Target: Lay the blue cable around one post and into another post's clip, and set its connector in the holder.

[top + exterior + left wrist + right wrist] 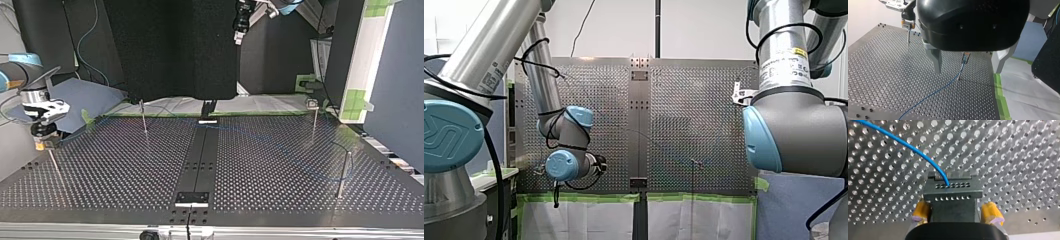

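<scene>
Connector just ahead of right gripper, top view's 9 o'clock; clamp cannot tell. Left gripper spread, holding nothing. Blue cable likely thin, limp, light; grasp rigid connector body.

so my left arm comes in from the front view's left, bends at the elbow and tucks its wrist in toward the lower left of that view. the left claw hangs well up off the bench, its metal fingers spread wide apart. my right arm fills the front view's right side with its elbow bent. the right claw points straight down low over the bench at the top view's left, yellow pads parted a bit
</scene>
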Controlling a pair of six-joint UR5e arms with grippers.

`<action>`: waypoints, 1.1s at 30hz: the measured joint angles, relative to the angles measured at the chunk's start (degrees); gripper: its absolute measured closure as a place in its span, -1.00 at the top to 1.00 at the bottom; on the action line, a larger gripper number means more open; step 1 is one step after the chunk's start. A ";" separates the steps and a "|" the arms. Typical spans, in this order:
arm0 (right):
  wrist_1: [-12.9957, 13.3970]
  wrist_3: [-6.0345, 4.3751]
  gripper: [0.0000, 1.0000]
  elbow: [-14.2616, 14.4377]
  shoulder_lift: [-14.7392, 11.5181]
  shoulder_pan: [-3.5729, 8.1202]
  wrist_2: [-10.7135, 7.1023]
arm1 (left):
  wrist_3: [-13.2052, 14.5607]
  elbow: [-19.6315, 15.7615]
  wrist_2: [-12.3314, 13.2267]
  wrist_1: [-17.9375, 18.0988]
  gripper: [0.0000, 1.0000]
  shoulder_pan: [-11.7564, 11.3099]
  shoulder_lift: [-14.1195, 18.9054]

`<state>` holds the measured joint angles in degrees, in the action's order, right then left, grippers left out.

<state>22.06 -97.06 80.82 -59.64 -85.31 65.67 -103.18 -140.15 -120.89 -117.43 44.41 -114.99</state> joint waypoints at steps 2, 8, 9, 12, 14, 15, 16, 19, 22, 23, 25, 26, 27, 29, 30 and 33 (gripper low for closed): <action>-0.07 0.00 1.00 0.00 0.00 0.00 0.42 | 0.00 0.02 0.00 0.00 1.00 0.00 0.00; -0.12 0.00 1.00 0.00 0.00 0.01 0.83 | 0.00 0.01 0.00 0.00 1.00 0.00 0.00; -0.11 0.01 1.00 0.00 -0.01 0.01 0.82 | 0.00 0.01 0.00 0.00 1.00 0.00 0.00; -0.08 0.01 1.00 0.01 0.00 0.01 0.80 | 0.00 0.00 0.00 0.00 1.00 0.00 0.00; -0.04 0.01 1.00 0.01 0.00 0.01 0.79 | 0.00 0.00 0.00 0.00 1.00 0.00 0.00; -0.02 0.00 1.00 0.01 0.00 0.02 0.79 | 0.00 0.00 0.00 0.00 1.00 0.00 0.00; -0.02 0.00 1.00 0.01 0.00 0.01 0.78 | 0.00 -0.01 0.00 0.00 1.00 0.00 0.00; -0.02 -0.02 1.00 0.01 0.01 -0.01 0.78 | 0.00 -0.01 0.00 0.00 1.00 0.00 0.00; -0.05 -0.12 1.00 0.01 0.00 -0.01 0.70 | 0.00 -0.01 0.00 0.00 1.00 0.00 0.00; -0.04 -0.18 1.00 0.01 0.00 -0.01 0.61 | 0.00 -0.01 0.00 0.00 1.00 0.00 0.00; -0.04 -0.27 1.00 0.01 0.00 -0.01 0.24 | 0.00 0.00 0.00 0.00 1.00 0.00 0.00; -0.05 -0.31 1.00 0.01 0.00 -0.01 0.06 | 0.01 0.00 0.00 0.00 1.00 0.00 0.00; -0.06 -0.35 1.00 0.00 0.00 -0.02 -0.15 | 0.03 0.00 0.00 0.00 1.00 0.00 0.00; -0.08 -0.39 1.00 0.00 -0.01 -0.02 -0.44 | 0.05 0.00 0.00 0.00 1.00 0.00 0.00; -0.10 -0.41 1.00 0.00 -0.01 -0.02 -0.66 | 0.06 0.00 0.00 0.00 1.00 0.00 0.00; -0.10 -0.46 1.00 0.00 -0.01 -0.02 -1.06 | 0.08 0.00 0.00 -0.01 1.00 0.00 0.00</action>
<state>21.96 -97.52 80.82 -59.65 -85.32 64.61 -103.10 -140.15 -120.89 -117.44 44.41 -114.99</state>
